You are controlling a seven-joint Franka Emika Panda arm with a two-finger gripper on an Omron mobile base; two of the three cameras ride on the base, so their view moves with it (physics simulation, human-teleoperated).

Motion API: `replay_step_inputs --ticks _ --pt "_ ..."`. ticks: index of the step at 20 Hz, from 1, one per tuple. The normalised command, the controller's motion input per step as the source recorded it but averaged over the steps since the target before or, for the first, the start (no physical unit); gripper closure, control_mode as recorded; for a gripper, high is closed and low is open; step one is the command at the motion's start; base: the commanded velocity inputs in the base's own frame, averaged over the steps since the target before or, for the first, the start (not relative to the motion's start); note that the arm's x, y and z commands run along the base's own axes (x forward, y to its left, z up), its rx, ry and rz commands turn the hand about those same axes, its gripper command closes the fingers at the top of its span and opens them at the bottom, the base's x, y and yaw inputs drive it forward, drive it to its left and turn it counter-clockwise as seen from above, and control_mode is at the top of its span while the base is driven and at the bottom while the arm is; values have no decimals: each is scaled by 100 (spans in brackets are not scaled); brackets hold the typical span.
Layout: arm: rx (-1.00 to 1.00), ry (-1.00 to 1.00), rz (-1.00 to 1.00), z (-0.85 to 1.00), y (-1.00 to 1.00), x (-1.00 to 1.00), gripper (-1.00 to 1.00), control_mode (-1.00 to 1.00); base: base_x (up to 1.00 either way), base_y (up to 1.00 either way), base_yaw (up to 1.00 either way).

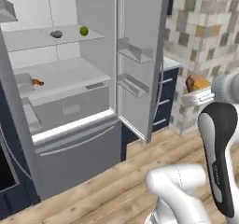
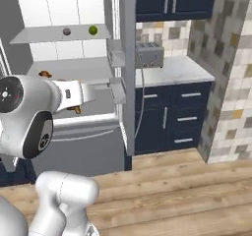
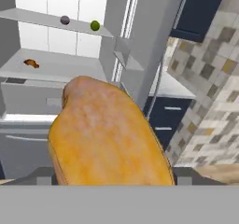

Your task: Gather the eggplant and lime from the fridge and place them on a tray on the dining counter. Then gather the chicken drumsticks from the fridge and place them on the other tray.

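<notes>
My gripper (image 3: 112, 178) is shut on a large golden-brown chicken drumstick (image 3: 107, 134), which bulks up between the fingertips in the hand view. From the left base view the held drumstick (image 1: 197, 82) sits on the white hand (image 1: 198, 97), well right of the open fridge. On the fridge's top shelf lie the dark eggplant (image 1: 56, 33) (image 3: 65, 19) and the green lime (image 1: 84, 31) (image 3: 95, 25). Another drumstick (image 1: 37, 82) (image 3: 31, 63) rests on the middle shelf. The trays and dining counter are out of view.
The open fridge door (image 1: 140, 55) with its bins juts out between fridge and arm. A toaster (image 2: 149, 54) stands on the white counter (image 2: 172, 72) over navy drawers (image 2: 170, 117). A tiled wall (image 2: 231, 73) rises at the right above wooden floor (image 2: 172, 191).
</notes>
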Motion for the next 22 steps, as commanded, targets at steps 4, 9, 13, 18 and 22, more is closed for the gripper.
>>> replay_step_inputs --ticks 4,9,13,18,22 --pt "0 0 0 0 0 0 100 100 -54 0 -81" --pt "0 0 0 0 0 0 100 100 -40 0 -86" --pt "0 0 0 0 0 0 100 100 -23 0 -89" --pt "0 0 0 0 0 0 100 100 9 35 -78" --pt "0 0 0 0 0 0 100 100 77 71 -53"
